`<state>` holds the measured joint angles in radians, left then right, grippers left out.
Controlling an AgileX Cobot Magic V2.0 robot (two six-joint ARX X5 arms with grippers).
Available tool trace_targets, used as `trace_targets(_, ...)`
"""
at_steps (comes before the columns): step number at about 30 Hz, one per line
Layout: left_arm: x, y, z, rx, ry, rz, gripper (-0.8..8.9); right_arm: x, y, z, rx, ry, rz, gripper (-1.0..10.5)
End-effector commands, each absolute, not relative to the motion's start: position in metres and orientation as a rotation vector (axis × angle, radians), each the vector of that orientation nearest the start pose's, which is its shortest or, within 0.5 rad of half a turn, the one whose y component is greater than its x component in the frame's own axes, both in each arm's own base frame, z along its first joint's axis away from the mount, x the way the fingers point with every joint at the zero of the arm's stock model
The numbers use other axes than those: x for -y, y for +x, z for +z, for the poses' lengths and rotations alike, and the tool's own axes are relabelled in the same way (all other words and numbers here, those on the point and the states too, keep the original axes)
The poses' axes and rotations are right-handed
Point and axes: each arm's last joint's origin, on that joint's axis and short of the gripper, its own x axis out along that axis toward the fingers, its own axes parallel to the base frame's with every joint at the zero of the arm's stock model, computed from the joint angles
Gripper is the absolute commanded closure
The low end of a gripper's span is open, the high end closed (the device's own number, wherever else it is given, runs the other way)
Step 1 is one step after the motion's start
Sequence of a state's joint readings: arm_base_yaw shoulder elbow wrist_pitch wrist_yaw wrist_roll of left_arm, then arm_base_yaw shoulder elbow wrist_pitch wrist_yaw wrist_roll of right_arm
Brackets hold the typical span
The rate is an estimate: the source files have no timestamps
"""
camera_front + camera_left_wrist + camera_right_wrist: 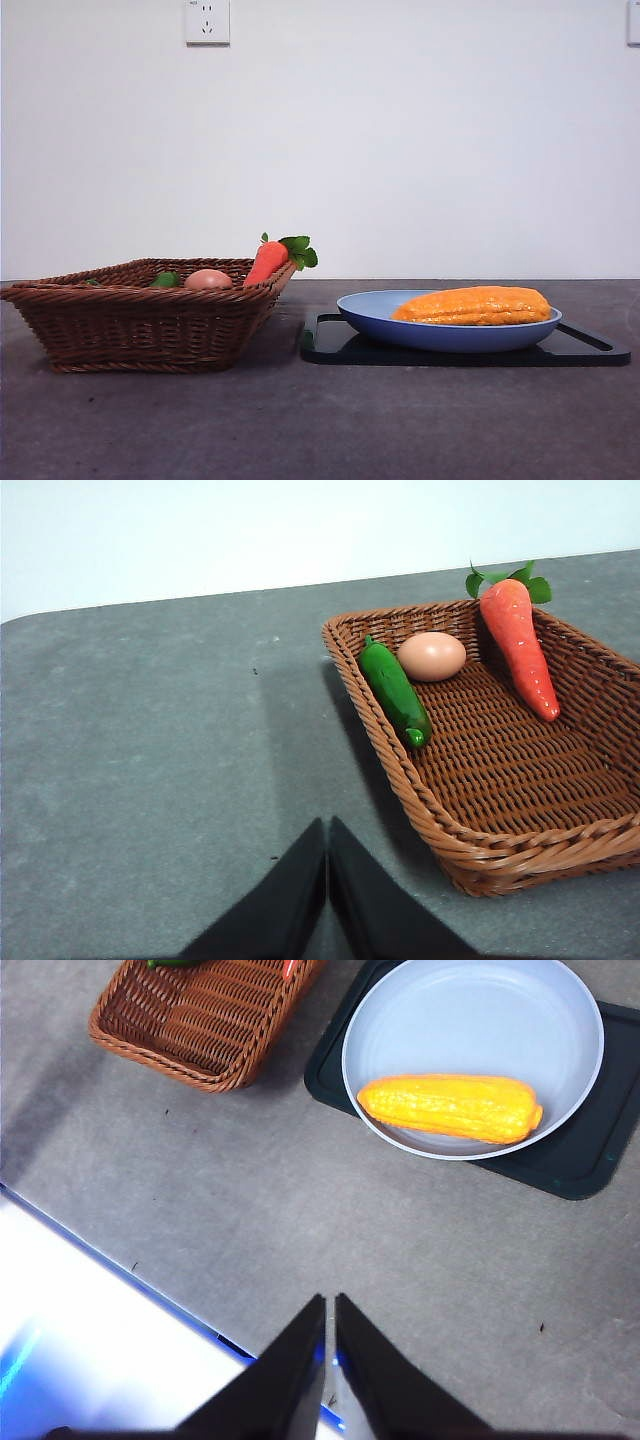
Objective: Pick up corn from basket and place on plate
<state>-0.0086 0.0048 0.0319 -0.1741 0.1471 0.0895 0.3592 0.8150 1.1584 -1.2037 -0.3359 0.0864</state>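
The corn (473, 306) is lying lengthwise in the plate (370, 318), which is sitting on a black tray (590, 350) beside the basket (140, 325). A carrot (266, 262), egg (208, 280) and green vegetable (394, 691) are resting in the basket. The left gripper (327, 832) and right gripper (330, 1307) are hovering above the table, jaws together, holding nothing.

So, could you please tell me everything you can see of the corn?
The corn is a long orange-yellow cob with ribbed kernel rows and blunt ends; it looks like plastic. It lies flat on its side in the light-blue plate, near the rim, out of the basket. The plate sits on a black tray. Only the plate touches it. Both the left gripper and the right gripper are shut and apart from it.
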Motion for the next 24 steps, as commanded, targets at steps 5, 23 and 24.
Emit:
trace_targets(5, 0.005, 0.095, 0.148, -0.176, 0.072, -0.160, 8.07, -0.049, 0.103, 0.365, -0.890, 0.074, 0.611, 9.4)
trace_targets(23, 0.005, 0.095, 0.148, -0.176, 0.072, -0.160, 8.07, -0.009, 0.111, 0.310, -0.136, -0.039, 0.336, 9.4)
trace_targets(24, 0.005, 0.095, 0.148, -0.176, 0.072, -0.160, 8.07, -0.008, 0.109, 0.300, -0.108, -0.044, 0.322, 9.4)
